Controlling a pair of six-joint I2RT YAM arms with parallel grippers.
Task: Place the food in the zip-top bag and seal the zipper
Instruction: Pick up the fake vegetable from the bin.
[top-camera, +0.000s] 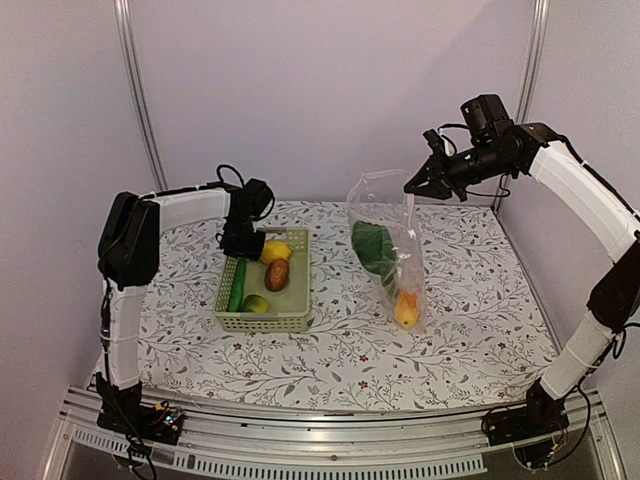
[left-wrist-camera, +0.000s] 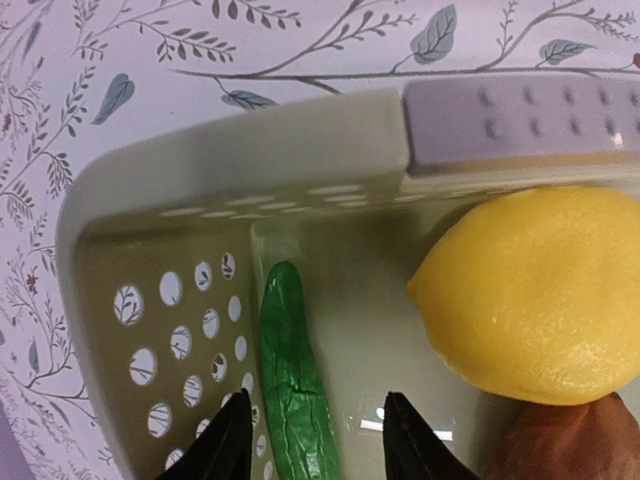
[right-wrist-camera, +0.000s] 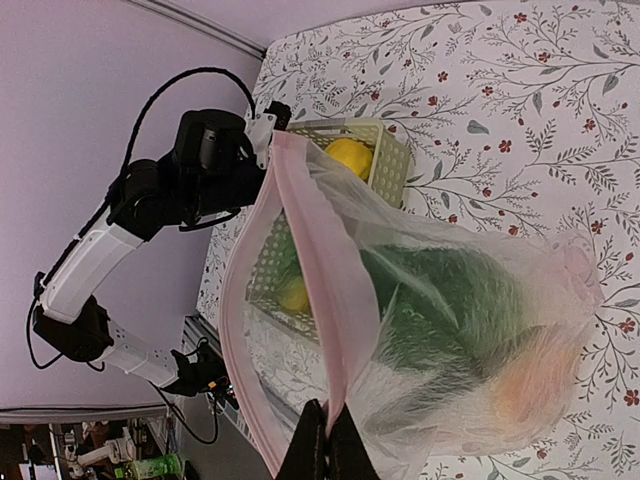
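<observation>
step: left claw (left-wrist-camera: 318, 400) is hovering low inside the pale green basket (left-wrist-camera: 230, 140), going for the cucumber (left-wrist-camera: 295, 380).
left claw: standing partway open, one finger each side of the cucumber, not gripping anything afaict.
right claw (right-wrist-camera: 325, 415): pinching tight on the mouth edge of the zip-top bag (top-camera: 388, 235), holding it up so it's hanging w/ the mouth gaping.
cucumber: lying flat along the basket's left wall. long axis is running near-to-far, rounded tip pointing at the far wall. lemon (left-wrist-camera: 530, 295) is sitting just beside it on the right, w/ a reddish-brown round piece (left-wrist-camera: 565, 445) by the lemon.
bag: hanging to the right of the basket, well apart. leafy green (top-camera: 372, 245) and orange-yellow piece (top-camera: 406, 312) are already sitting inside. zipper (right-wrist-camera: 305, 240) isn't sealed yet.
doing it well: imo come straight down and close across the short axis near mid-length so it isn't pivoting. mind the left finger vs the basket wall. lift clear of the lemon, then tip it end-first for the mouth.
</observation>
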